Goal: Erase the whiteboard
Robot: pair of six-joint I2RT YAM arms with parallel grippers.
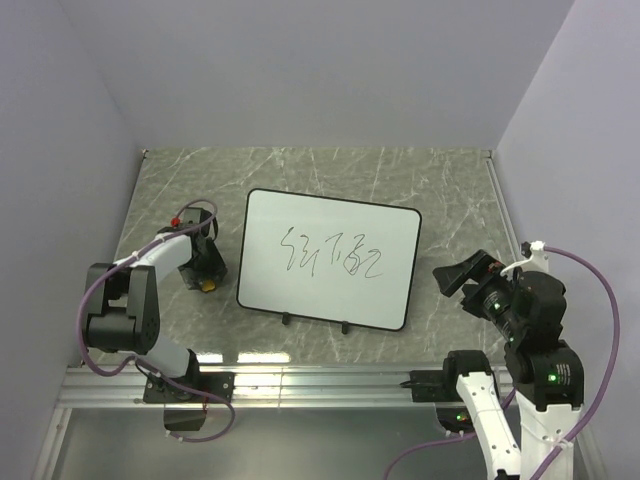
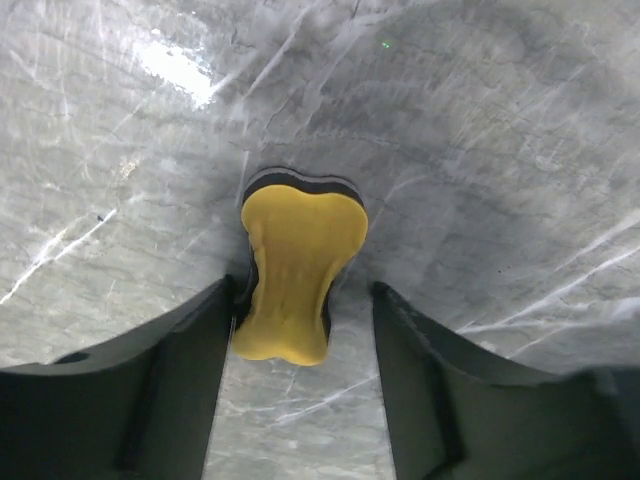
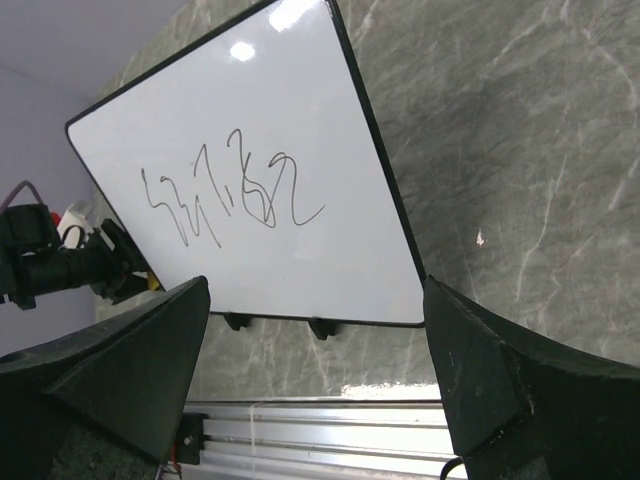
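The whiteboard (image 1: 330,258) stands in the middle of the table, with dark scribbles (image 1: 330,257) across it and two black feet at its near edge. It also shows in the right wrist view (image 3: 300,110). A small yellow sponge (image 2: 297,270) with a dark underside lies on the table left of the board (image 1: 208,286). My left gripper (image 2: 304,290) is open and low over the sponge; the sponge's near end sits between the fingers, against the left finger (image 2: 190,350). My right gripper (image 3: 315,290) is open and empty, above the table right of the board (image 1: 462,275).
The grey marble table (image 1: 450,190) is bounded by pale walls at the back and both sides. An aluminium rail (image 1: 300,385) runs along the near edge, where both arm bases are mounted.
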